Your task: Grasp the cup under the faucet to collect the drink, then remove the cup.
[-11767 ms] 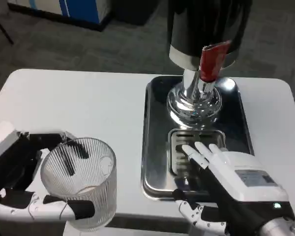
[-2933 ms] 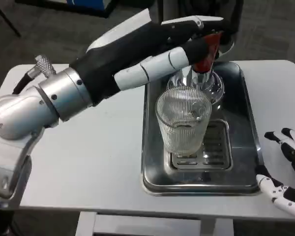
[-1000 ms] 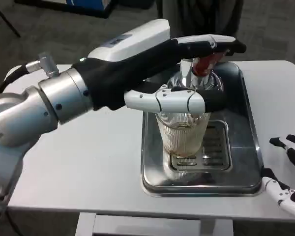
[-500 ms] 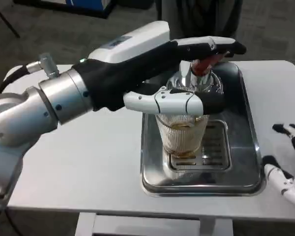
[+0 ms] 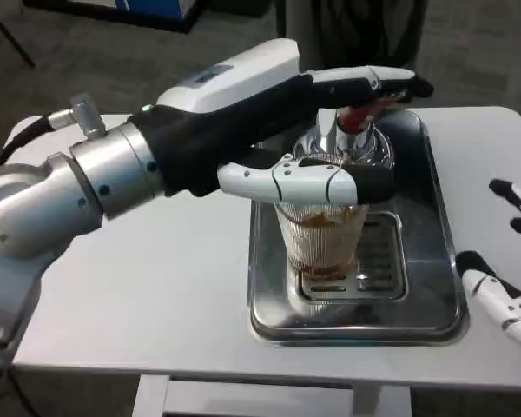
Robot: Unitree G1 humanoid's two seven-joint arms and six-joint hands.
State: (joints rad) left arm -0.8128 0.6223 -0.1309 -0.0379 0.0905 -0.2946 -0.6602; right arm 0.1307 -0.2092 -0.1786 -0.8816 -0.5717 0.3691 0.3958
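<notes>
A ribbed clear glass cup (image 5: 321, 239) stands on the drip grate (image 5: 378, 261) of the steel tray (image 5: 434, 300), under the faucet (image 5: 343, 143), and brown drink fills its lower part. My left hand (image 5: 269, 130) reaches over the cup's top: its upper fingers press the red tap lever (image 5: 362, 114), and its lower fingers lie across the cup's rim. My right hand (image 5: 508, 269) moves at the table's right edge, fingers apart, holding nothing.
The black dispenser body (image 5: 356, 35) rises behind the faucet at the tray's far end. Bare white table (image 5: 156, 269) lies left of the tray. My left forearm (image 5: 78, 187) crosses above that side.
The brown drink in the cup has risen over the last second. My right hand has drifted slightly right and up. My left hand stays on the lever.
</notes>
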